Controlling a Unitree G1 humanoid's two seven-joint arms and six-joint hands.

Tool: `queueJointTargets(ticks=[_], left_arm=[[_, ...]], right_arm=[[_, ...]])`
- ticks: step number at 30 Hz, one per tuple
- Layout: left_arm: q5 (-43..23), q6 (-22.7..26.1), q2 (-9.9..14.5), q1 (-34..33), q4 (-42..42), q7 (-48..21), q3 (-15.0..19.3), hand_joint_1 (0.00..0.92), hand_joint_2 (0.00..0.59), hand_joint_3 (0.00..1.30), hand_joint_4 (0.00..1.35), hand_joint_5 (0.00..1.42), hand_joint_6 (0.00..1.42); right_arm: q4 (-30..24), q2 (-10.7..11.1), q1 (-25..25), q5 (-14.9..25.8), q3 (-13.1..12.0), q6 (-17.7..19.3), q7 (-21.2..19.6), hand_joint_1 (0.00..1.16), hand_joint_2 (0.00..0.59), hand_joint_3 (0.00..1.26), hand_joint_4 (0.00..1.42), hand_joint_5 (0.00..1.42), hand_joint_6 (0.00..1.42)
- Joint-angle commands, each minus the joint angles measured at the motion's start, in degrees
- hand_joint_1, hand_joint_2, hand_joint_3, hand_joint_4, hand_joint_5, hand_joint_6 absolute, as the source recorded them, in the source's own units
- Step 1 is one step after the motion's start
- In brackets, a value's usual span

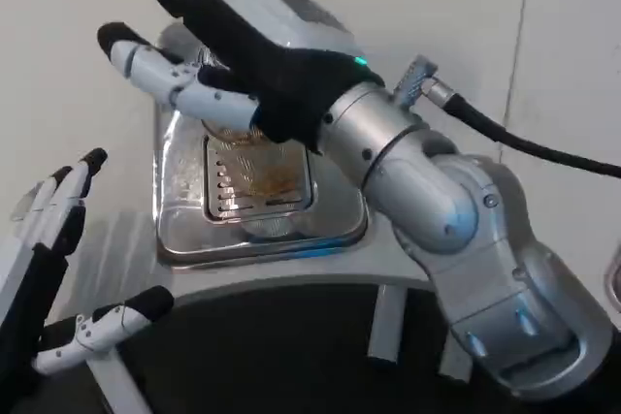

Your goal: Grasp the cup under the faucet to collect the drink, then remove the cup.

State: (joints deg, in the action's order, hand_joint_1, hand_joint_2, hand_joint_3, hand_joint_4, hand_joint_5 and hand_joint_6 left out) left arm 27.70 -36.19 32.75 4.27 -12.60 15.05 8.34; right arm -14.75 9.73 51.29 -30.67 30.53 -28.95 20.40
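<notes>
Cup cannot be located, possibly hidden behind the right hand [257,55] reaching over the drip tray [257,191], whose grasp cannot be told; left hand [53,269] is held released nearby, so a blind knock or spill is risked.

Views: one, the head view, with no second view to overlap it.
Position: high on the robot, above and behind both forearms.
Direction: steeply downward and forward, onto the white surface [58,94].
Nearness: very close; the right forearm [456,220] crosses the frame from lower right to upper centre.
Right robot hand [228,41]: upper centre, reaching away from the camera, its far fingertips cut by the top edge.
Left robot hand [49,269]: lower left corner, cut by the left edge.
Centre of frame: a shiny metal drip tray [257,210] with a slotted grate, just below and beyond the right robot hand.
Sharpness: slightly blurred throughout.
</notes>
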Motion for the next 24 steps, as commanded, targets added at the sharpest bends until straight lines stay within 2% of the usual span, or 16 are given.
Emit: queueJointTargets(ticks=[1,6,9,14,18,24], left_arm=[[0.3,0.6,-0.2,-0.2,0.2,0.0,-0.2,0.000,0.045,0.00,0.00,0.00,0.00],[-0.1,-0.1,-0.2,-1.4,0.5,-0.3,-0.9,0.000,0.026,0.00,0.00,0.00,0.00],[-0.5,-0.4,-0.9,-2.9,-0.1,-0.1,-1.5,0.000,0.021,0.00,0.00,0.00,0.00],[-0.6,-0.5,-2.6,-6.3,-3.0,0.3,-3.1,0.008,0.017,0.00,0.00,0.00,0.00],[-0.6,-0.7,-3.9,-8.7,-4.5,0.5,-4.2,0.027,0.014,0.00,0.00,0.00,0.00],[-0.4,-0.8,-4.8,-10.5,-5.9,0.8,-5.0,0.037,0.012,0.00,0.00,0.00,0.00]], right_arm=[[1.1,-0.7,-0.4,-2.0,3.4,-0.4,4.3,0.00,0.500,0.00,0.00,0.00,0.00],[-0.2,-1.9,-1.0,-4.5,3.5,-1.3,5.1,0.00,0.514,0.00,0.00,0.00,0.00],[-5.9,-3.6,-2.3,-8.0,5.6,-5.6,7.0,0.00,0.517,0.00,0.00,0.00,0.00],[-11.6,-5.4,-3.8,-13.5,8.5,-10.3,10.4,0.00,0.518,0.00,0.00,0.00,0.00],[-12.2,-6.5,-4.0,-15.7,9.1,-11.2,11.9,0.00,0.517,0.00,0.00,0.00,0.00],[-10.7,-7.6,-3.8,-17.2,7.8,-10.8,12.8,0.00,0.516,0.00,0.00,0.00,0.00]])
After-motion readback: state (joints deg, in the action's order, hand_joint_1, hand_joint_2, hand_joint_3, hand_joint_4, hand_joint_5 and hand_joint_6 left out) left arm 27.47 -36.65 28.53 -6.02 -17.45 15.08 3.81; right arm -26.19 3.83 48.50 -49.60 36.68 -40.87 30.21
